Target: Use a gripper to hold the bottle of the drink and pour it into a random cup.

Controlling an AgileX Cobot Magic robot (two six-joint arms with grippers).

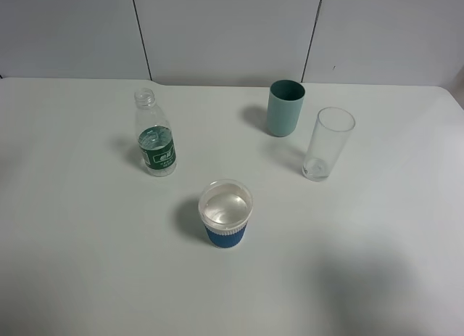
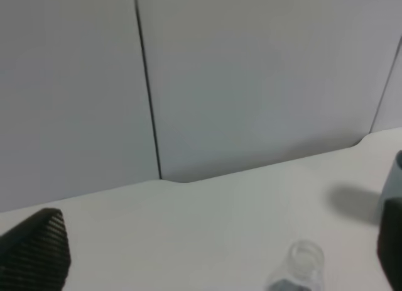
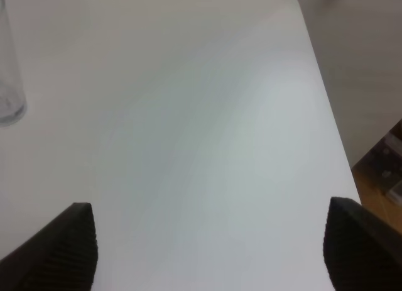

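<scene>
The bottle of the drink (image 1: 155, 136) stands upright and uncapped at the table's left middle, with a green label and clear liquid low inside. Its open neck shows in the left wrist view (image 2: 301, 266). The cup (image 1: 226, 214), white with a blue ribbed sleeve, stands near the table's middle front and holds clear liquid. Neither arm shows in the exterior high view. My left gripper (image 2: 213, 256) is open and empty, back from the bottle; only its dark ribbed fingertips (image 2: 38, 250) show. My right gripper (image 3: 210, 253) is open and empty over bare table.
A teal tumbler (image 1: 285, 107) stands at the back right of middle, with a tall clear glass (image 1: 328, 144) just right of it. The glass's base shows in the right wrist view (image 3: 7, 90). The table's right edge (image 3: 333, 134) runs beside my right gripper. Grey wall panels stand behind the table.
</scene>
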